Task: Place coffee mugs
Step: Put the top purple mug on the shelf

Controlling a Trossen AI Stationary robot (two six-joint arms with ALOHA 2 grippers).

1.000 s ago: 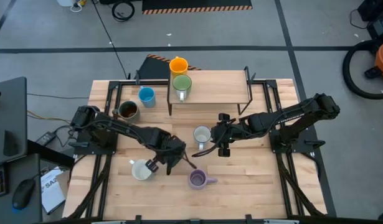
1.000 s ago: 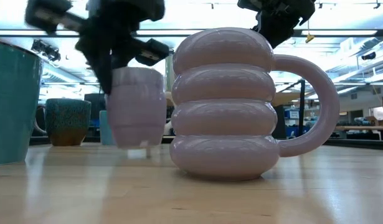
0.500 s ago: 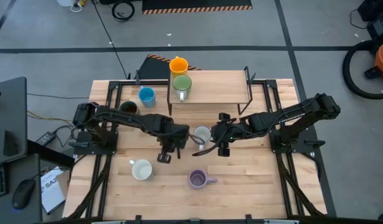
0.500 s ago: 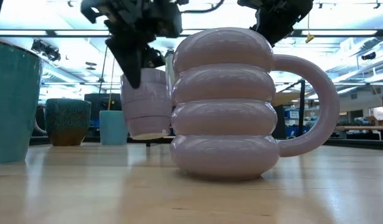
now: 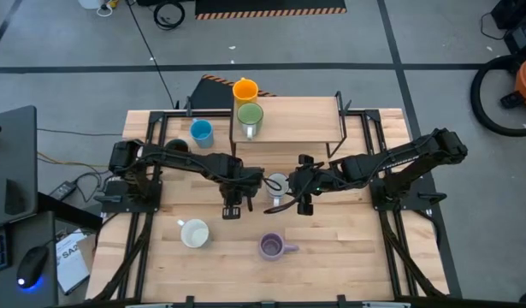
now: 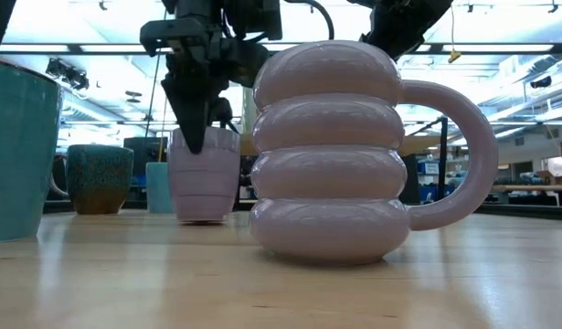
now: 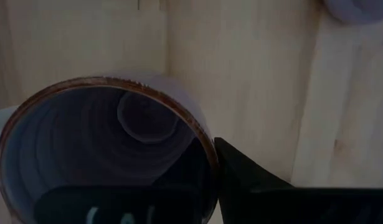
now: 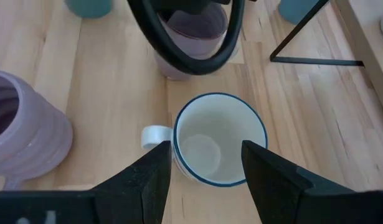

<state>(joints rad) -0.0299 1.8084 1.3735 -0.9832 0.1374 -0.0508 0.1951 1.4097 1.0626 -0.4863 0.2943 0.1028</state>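
Note:
My left gripper (image 5: pixel 231 204) is near the table's centre, shut on a pale purple mug (image 6: pixel 205 178) with a brown rim. That mug stands upright on the table. My right gripper (image 5: pixel 298 195) is open above a white, blue-rimmed mug (image 8: pixel 219 149), with a finger on either side of it. I cannot tell whether it touches that mug. A ribbed pale purple mug (image 5: pixel 271 247) stands near the front edge. Another mug, white inside (image 5: pixel 194 233), stands at the front left. An orange mug (image 5: pixel 245 89) and a green mug (image 5: pixel 250 115) stand on the raised shelf. My left gripper holds the pale purple mug by its rim (image 7: pixel 207 155). One finger is inside the mug and the other finger (image 7: pixel 253 186) is outside the wall. The fingers come from above, pointing down. The mug stands upright with its base (image 6: pixel 205 217) on the table.
A blue mug (image 5: pixel 201 133) and a dark mug (image 5: pixel 173 148) stand at the far left, the dark one partly under my left arm. The wooden shelf on black legs (image 5: pixel 288 124) spans the far middle. The two arms' grippers are close together at the centre.
My left gripper has carried the pale purple mug from the front left toward the table's centre. It held the mug lifted and tilted, then lowered it. The mug now stands upright on the table next to the white blue-rimmed mug.

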